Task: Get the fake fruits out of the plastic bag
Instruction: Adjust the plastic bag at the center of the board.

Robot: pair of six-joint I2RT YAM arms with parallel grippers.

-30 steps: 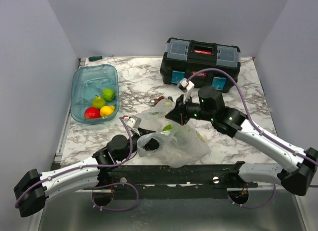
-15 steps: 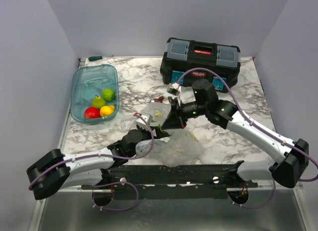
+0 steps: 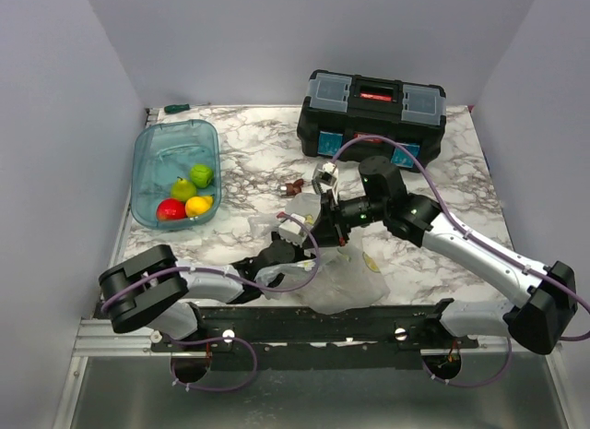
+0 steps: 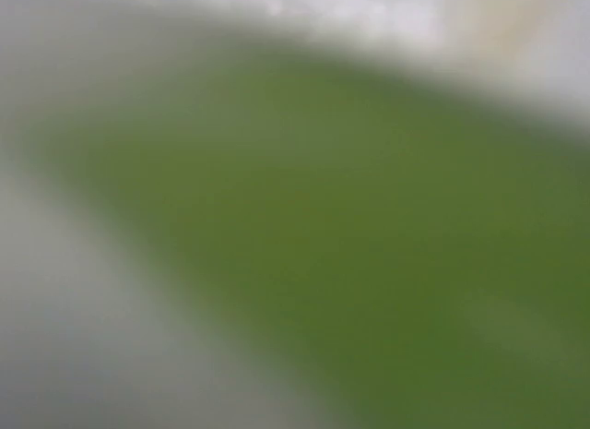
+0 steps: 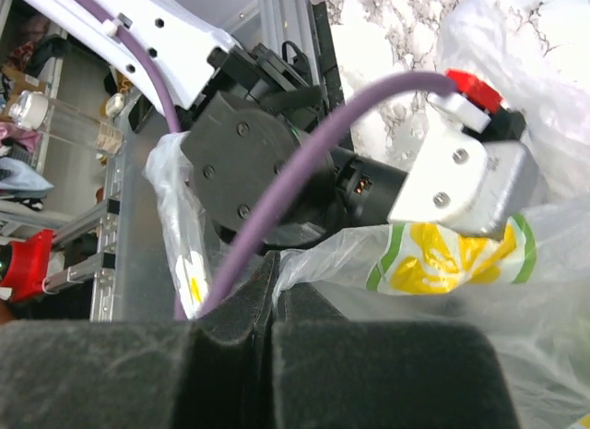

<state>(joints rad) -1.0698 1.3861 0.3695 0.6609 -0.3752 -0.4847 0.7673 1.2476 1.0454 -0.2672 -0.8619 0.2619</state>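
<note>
Left pincer (image 3: 307, 246) (gape unclear) entered bag (image 3: 348, 277) on marble table (image 3: 249, 161); right pincer (image 5: 274, 283) pinches bag.

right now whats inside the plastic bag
The left gripper reaches into the plastic bag, whose edge the shut right gripper pinches. The left wrist camera shows only a close green blur, probably a fruit. Anything else inside is hidden by crinkled film and the arms.
</note>
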